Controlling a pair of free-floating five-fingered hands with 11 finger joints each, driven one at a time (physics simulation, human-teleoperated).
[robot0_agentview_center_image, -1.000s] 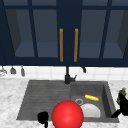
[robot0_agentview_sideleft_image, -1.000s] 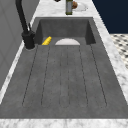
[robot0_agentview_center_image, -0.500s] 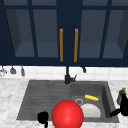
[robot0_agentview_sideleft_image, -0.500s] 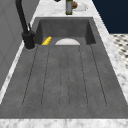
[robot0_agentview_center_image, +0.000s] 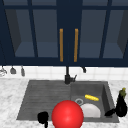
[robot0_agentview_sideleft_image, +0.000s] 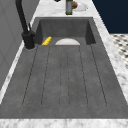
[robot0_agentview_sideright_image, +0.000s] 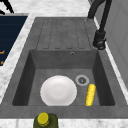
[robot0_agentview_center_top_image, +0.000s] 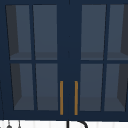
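The right robot hand (robot0_agentview_center_image: 110, 112) is not touching the dark bottle (robot0_agentview_center_image: 121, 106), which stands on the table (robot0_agentview_center_image: 10, 100) by the sink (robot0_agentview_center_image: 45, 95). It does not grip the bottle. The left robot hand (robot0_agentview_center_image: 43, 117) hangs near a red ball (robot0_agentview_center_image: 67, 115).

In the front view the left robot hand (robot0_agentview_center_image: 43, 117) sits at the lower left of the frame, low near the bottom edge, its fingers bunched into a compact dark shape. The right robot hand (robot0_agentview_center_image: 110, 112) shows at the lower right, fingers stretched sideways toward the left.
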